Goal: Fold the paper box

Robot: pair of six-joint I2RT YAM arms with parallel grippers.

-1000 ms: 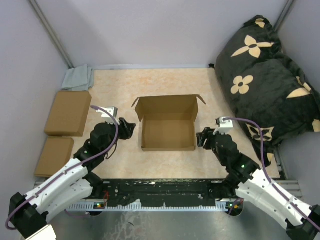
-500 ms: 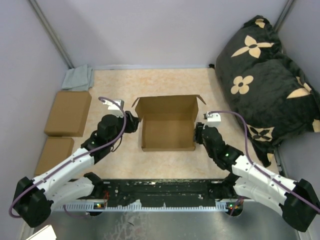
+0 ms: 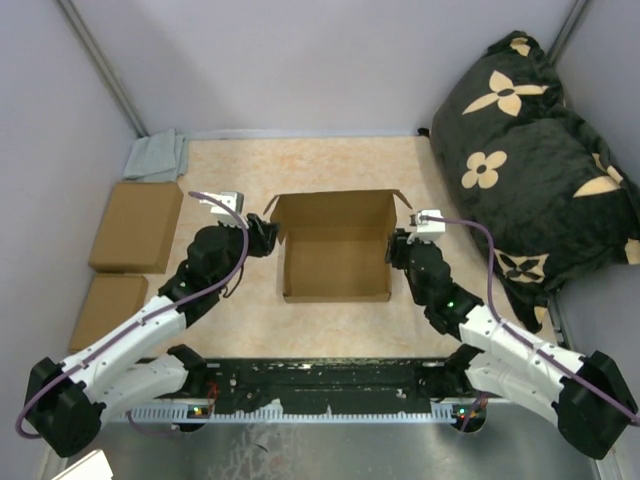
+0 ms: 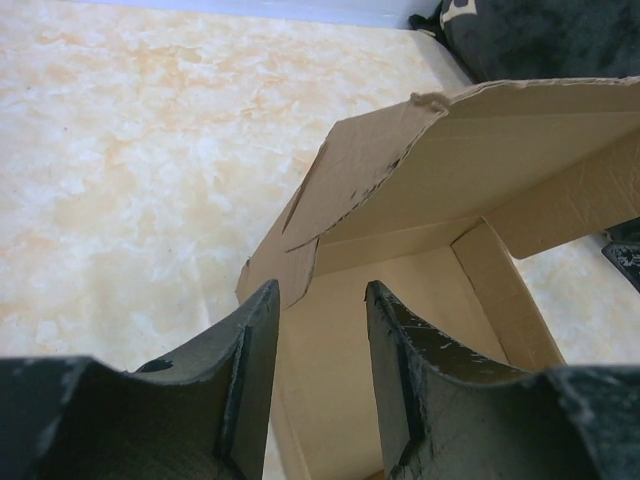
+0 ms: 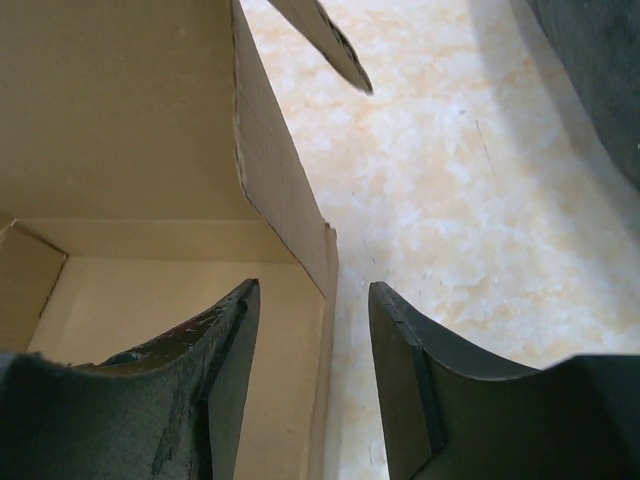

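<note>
You're looking at matt brown cardboard on the paper box (image 3: 335, 262), ragged along its cut edges, scuffed dull black plastic on the left gripper (image 4: 322, 295), a smooth marbled table (image 3: 250, 170) and a velvety cloth cushion (image 3: 530, 150).

Left gripper (image 4: 320, 296): jaws parted, both dark fingers (image 4: 248, 372) scuffed. The paper box (image 4: 430, 200) sits open-topped on the marbled table (image 4: 130, 150). Its near side wall runs between the fingers, close to the left-hand one; contact unclear. A corner flap leans outward. A black cushion (image 4: 540, 30) lies beyond the box.
</note>
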